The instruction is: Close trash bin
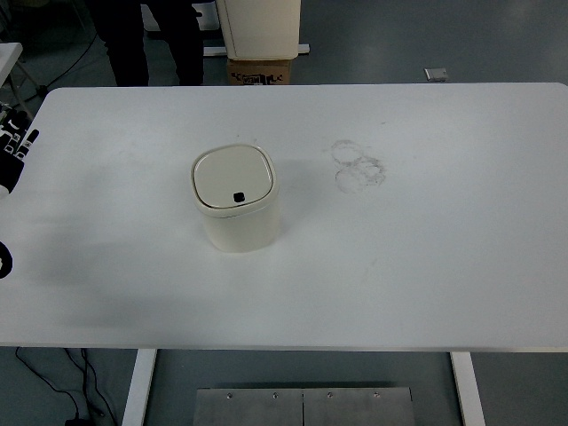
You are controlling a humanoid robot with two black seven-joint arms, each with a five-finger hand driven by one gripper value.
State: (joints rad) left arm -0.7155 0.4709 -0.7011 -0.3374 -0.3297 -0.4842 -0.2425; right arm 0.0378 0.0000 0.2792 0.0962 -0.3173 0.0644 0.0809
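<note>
No legible text or labels anywhere.

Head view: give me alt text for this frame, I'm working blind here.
A cream trash bin with its flat lid down stands left of centre on a white table. The robot's left hand shows only at the left edge, well clear of the bin. Faint ring marks lie to the bin's right, and a person's legs stand beyond the far edge.

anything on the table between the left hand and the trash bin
Nothing visible. The left hand sits at the table's left edge, and only bare white table lies between it and the cream trash bin. The ring-shaped smudges are on the bin's far side.
</note>
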